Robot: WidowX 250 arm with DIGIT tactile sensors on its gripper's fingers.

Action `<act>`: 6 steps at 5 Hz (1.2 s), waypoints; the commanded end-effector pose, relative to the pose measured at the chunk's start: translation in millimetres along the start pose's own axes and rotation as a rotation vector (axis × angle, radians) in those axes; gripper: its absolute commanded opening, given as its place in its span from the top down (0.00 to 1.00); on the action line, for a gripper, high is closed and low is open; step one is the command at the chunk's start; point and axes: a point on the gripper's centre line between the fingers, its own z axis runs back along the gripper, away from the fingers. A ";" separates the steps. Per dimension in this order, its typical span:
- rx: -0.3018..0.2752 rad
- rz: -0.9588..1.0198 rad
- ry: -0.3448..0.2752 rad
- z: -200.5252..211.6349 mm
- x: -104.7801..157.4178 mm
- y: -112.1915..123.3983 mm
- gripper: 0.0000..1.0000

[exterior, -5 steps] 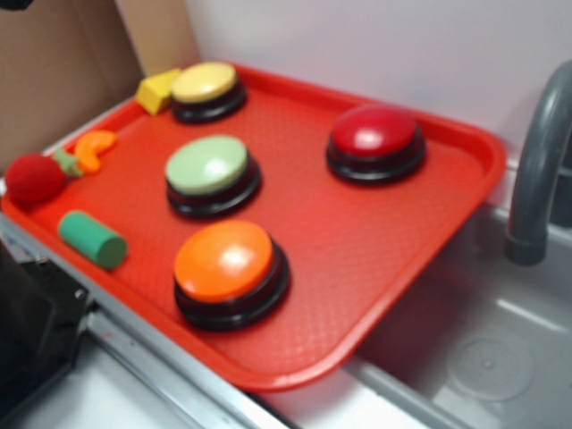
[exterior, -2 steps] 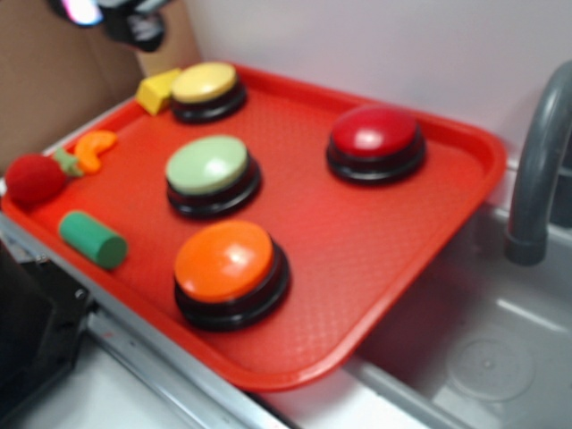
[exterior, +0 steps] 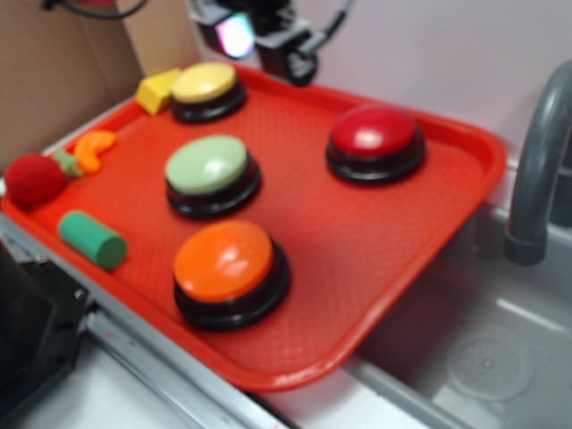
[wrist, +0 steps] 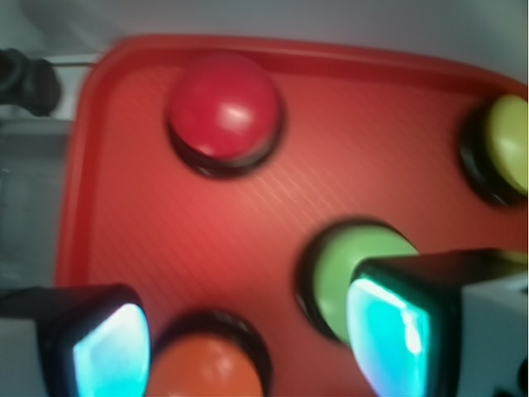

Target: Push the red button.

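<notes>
We see the gripper (exterior: 268, 40) up in the air at the far edge of the red tray (exterior: 375, 259). It is near the yellow button (exterior: 206, 85) and well apart from the red button (exterior: 375, 138). In the wrist view its two fingers (wrist: 397, 322) are wide apart. Nothing is between them, and they touch nothing.

The red button sits on the tray, in the far right part. It is round and shiny and sits on a black base. In the wrist view it (wrist: 223, 107) shows up at the top, ahead of the fingers.

The green button (exterior: 210, 170) is in the middle of the tray. The orange button (exterior: 228, 268) is at the near side. On the left edge lie a fuzzy red ball (exterior: 34, 179), a green block (exterior: 92, 239), an orange curl (exterior: 94, 147) and a yellow block (exterior: 156, 89). A grey tap (exterior: 536, 170) stands over the sink (exterior: 483, 357) on the right.
</notes>
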 end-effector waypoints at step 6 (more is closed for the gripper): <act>0.074 0.092 -0.036 -90.6 57.2 8.8 0.00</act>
